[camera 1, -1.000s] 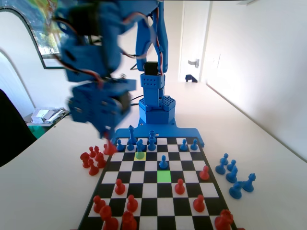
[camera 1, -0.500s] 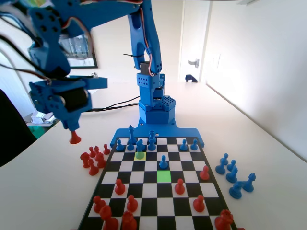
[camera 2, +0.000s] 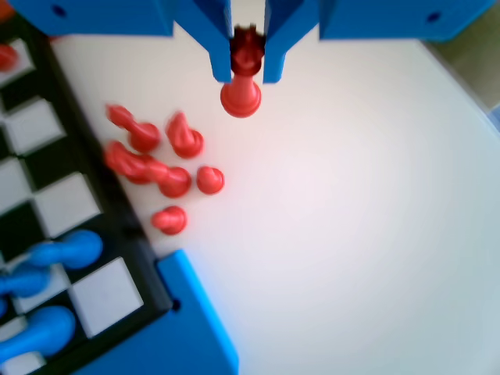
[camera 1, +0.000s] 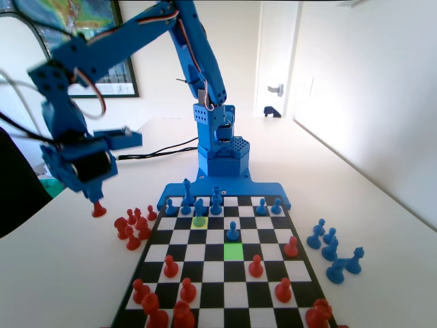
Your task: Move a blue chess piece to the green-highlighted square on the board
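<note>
In the fixed view, the claw [camera 1: 95, 199] is seen left of the board [camera 1: 222, 263], above the surface [camera 1: 68, 260], closed on a red piece [camera 1: 99, 209] near a cluster of red pieces [camera 1: 133, 225]. The blue chess piece [camera 1: 233, 231] stands just beyond the green-highlighted square [camera 1: 233, 251]. In the wrist view, the red piece [camera 2: 241, 78] is clamped between the jaws of the claw [camera 2: 245, 66], beside the red cluster [camera 2: 160, 168] off the board [camera 2: 55, 211].

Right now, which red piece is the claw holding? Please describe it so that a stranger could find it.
In the fixed view, look left of the board, past the red cluster on the table. The red piece hangs there in the claw, the only red piece in the air, its base pointing down.
</note>
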Motion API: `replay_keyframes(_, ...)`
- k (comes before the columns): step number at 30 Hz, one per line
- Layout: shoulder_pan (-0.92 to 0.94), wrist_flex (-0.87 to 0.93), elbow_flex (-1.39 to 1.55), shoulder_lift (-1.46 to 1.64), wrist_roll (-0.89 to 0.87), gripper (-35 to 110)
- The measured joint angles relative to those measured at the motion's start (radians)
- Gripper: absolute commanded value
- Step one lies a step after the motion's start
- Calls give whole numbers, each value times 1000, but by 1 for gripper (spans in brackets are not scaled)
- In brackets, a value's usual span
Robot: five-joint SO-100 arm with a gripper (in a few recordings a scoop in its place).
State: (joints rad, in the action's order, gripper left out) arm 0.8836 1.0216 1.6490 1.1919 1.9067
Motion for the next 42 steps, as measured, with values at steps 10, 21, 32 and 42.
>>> replay_keyframes(10, -9, -210, 161, -31, 55, 1)
replay_keyframes(21, -32, -239, 189, -31, 71, 8)
replay_keyframes(32, -31, -160, 189, -31, 138, 11)
replay_keyframes(42, -8, 115, 87, -18, 255, 11)
